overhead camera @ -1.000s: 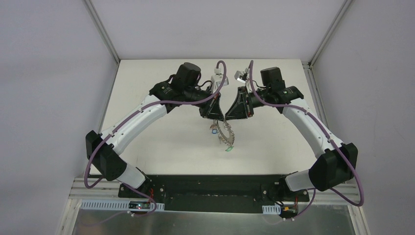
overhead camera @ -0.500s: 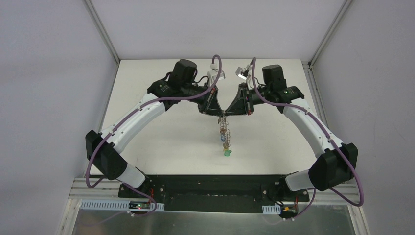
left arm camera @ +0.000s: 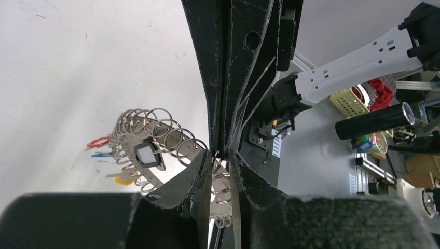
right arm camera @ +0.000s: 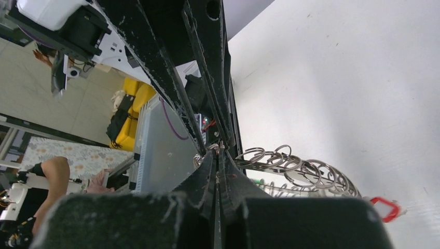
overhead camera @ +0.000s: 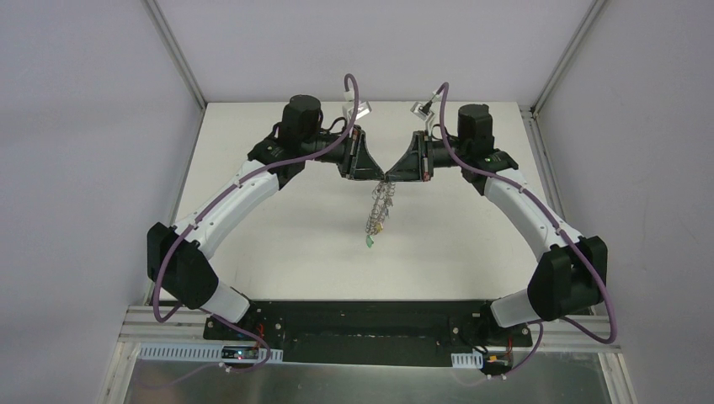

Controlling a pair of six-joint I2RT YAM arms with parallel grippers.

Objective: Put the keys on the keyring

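Both arms reach in over the middle of the table [overhead camera: 253,168], about halfway btwn its L and R edges, and meet tip to tip. The L gripper [overhead camera: 380,178] and R gripper [overhead camera: 391,178] face each other nose to nose, w/ the keyring [overhead camera: 378,210] hanging from that meeting point, seen nearly edge-on from the top cam and trailing toward the near edge. Can't tell if its low end touches the table. R fingers [right arm camera: 207,179] are pressed fully together, no gap, pinched on the keyring's top edge right at the tips. From there its row of wire loops [right arm camera: 306,174] fans out to one side in the R wrist cam. L fingers [left arm camera: 200,174] stand a narrow slit apart, and the ring's edge w/ a couple of loops runs thru that slit. Can't tell if the L pads actually bear on the metal. The keys sit on the ring's fringe: green key [overhead camera: 369,241] at the very bottom of the hanging ring, and in the L wrist cam a red key [left arm camera: 97,141], a blue key [left arm camera: 101,154] just under it and a yellow key [left arm camera: 124,180] lower down, all on the side away from the grippers. A small black-rimmed tag w/ white centre [left arm camera: 147,154] lies against the flat grey band among the loops.
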